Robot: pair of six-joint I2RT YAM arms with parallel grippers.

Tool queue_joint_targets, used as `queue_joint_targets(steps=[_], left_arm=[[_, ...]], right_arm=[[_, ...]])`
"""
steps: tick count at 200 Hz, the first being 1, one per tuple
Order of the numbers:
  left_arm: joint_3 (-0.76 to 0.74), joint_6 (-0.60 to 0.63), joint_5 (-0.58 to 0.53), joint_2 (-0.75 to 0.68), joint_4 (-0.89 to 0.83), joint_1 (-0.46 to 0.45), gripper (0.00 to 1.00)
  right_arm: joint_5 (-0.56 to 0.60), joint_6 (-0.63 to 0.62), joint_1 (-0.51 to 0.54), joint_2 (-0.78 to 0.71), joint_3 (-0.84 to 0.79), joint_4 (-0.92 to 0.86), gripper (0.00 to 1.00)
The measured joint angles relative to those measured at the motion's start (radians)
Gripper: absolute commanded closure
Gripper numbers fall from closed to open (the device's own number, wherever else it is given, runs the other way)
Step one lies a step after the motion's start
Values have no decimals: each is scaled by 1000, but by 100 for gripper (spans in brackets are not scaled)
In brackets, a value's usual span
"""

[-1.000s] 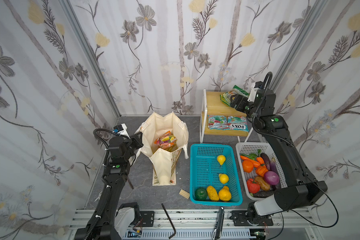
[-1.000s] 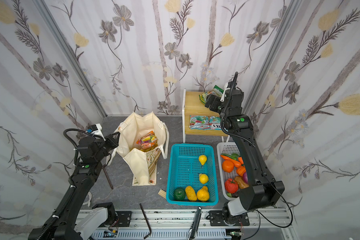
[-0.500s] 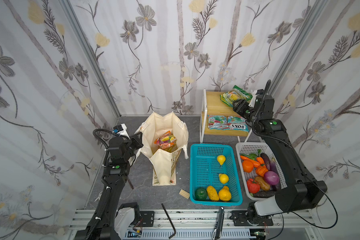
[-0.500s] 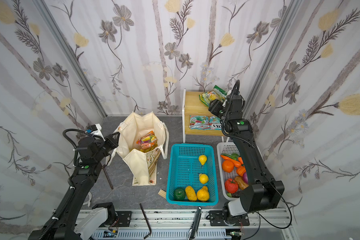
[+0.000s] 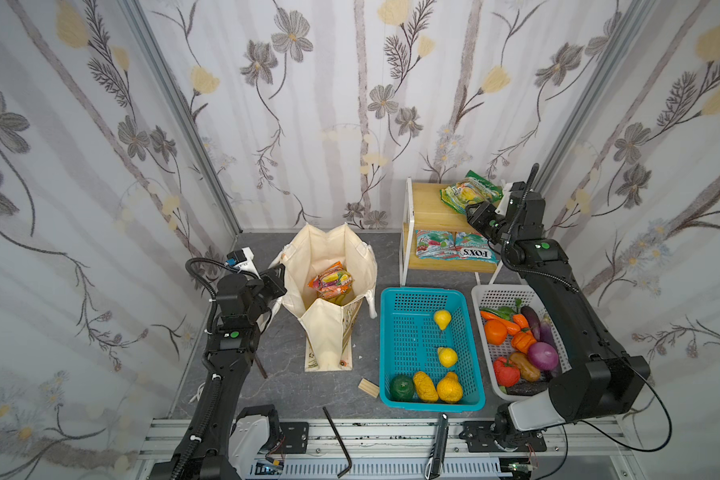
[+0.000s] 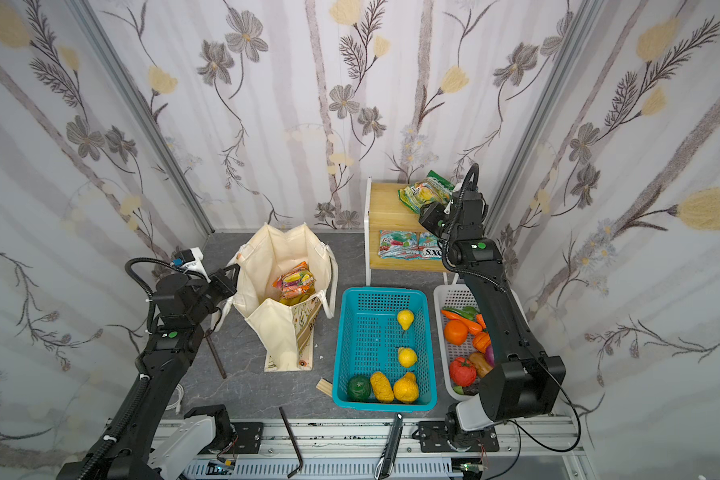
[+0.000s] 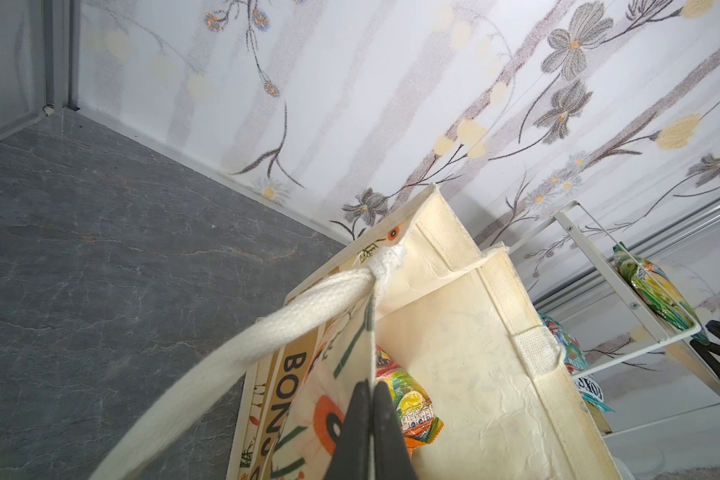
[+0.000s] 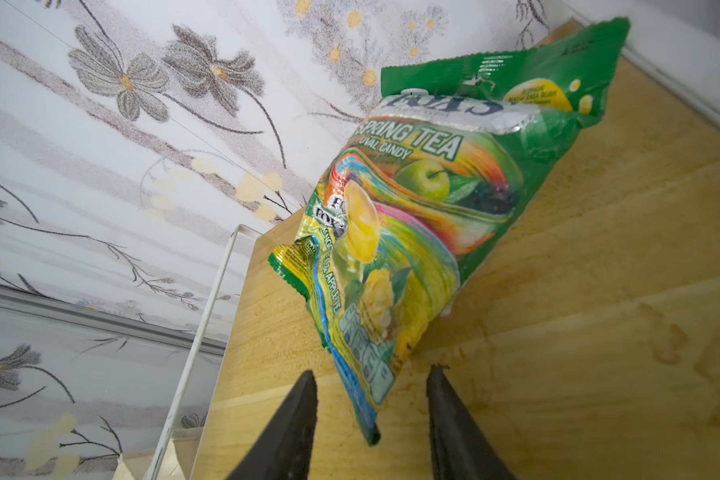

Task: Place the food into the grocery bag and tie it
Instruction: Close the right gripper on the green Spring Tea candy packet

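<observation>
The right gripper [image 8: 371,369] is released. Its two black fingers [image 8: 296,419] stand apart, and the lower corner of the crinkly green snack packet [image 8: 412,216] hangs between them. A small gap shows on each side, so nothing is grasped. The packet lies tilted on the top board of the light wooden shelf with a white wire frame [image 8: 599,291]. In both top views this shelf stands behind and to the right-arm side of the large cream canvas tote bag [image 5: 329,253], against the back wall. Two teal-red FOX'S packets [image 5: 454,245] lie on its lower board.

The left gripper [image 7: 371,386] is clenched on the upper edge of the bag's printed side wall, and its fingers are pressed together with the cloth between. The thick white rope handle [image 7: 267,332] runs from the bag's corner past this gripper. The bag stands open, and the crinkly orange snack packet [image 5: 331,282] rests inside it. Something yellow shows under the packet, but I cannot tell what it is.

Just beside the bag, on the right-arm side, sits the teal plastic basket [image 5: 420,291], with the round yellow lemon [image 5: 447,356] in it. Farther from the bag on the same side is the white plastic basket [image 5: 499,295], which holds the purple onion [image 5: 542,355] among other toy vegetables.
</observation>
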Motion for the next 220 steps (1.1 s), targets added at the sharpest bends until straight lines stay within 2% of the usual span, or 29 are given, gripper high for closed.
queue_joint_targets(steps=[23, 53, 61, 92, 116, 205, 220], left_arm=[[0, 0, 0, -2, -1, 0, 100], [0, 0, 0, -4, -2, 0, 100], [0, 0, 0, -4, -2, 0, 100], [0, 0, 0, -6, -5, 0, 100], [0, 0, 0, -7, -5, 0, 100], [0, 1, 0, -8, -6, 0, 100], [0, 1, 0, -7, -6, 0, 100]], right_arm=[[0, 12, -3, 0, -2, 1, 51], [-1, 23, -11, 6, -6, 10, 57], [-4, 26, -14, 11, -6, 22, 61], [-21, 39, -21, 24, -7, 39, 90], [-27, 45, -20, 20, -16, 47, 99], [-105, 23, -23, -162, -156, 39, 100], [-105, 17, -29, -185, -181, 36, 97]])
